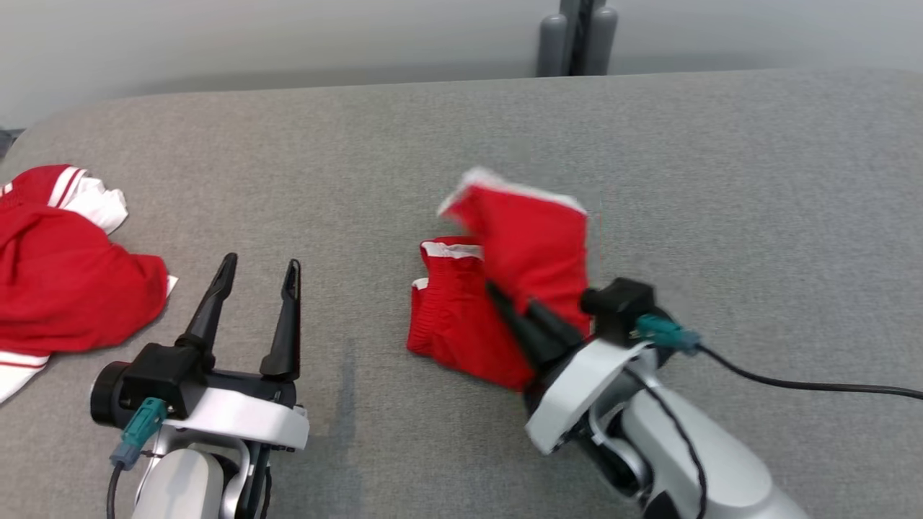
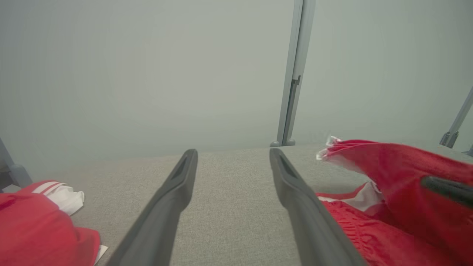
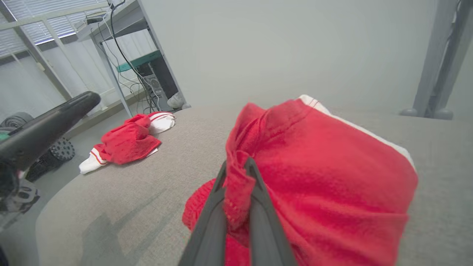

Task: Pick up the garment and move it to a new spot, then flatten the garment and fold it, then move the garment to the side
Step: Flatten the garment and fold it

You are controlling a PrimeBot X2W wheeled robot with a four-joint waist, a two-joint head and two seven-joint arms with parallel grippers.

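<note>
Right gripper (image 3: 236, 164) pinches only a thin fold of the shorts (image 1: 533, 245); it could slip free (left gripper (image 1: 259, 267) gapes, empty).

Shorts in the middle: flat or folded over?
Partly folded: right gripper pinches the shorts by an edge, holding a flap over the rest.

You're in a lab-like test room, cabled equipment rack (image 3: 147, 61), window blinds (image 3: 33, 14), bare wall (image 2: 147, 74), grey fabric-covered tabletop (image 1: 685, 158)

Bare grey surface (image 1: 757, 180) lies open far and right; a clothing heap (image 1: 65, 281) blocks the left edge, shorts (image 1: 526, 245) the centre.
</note>
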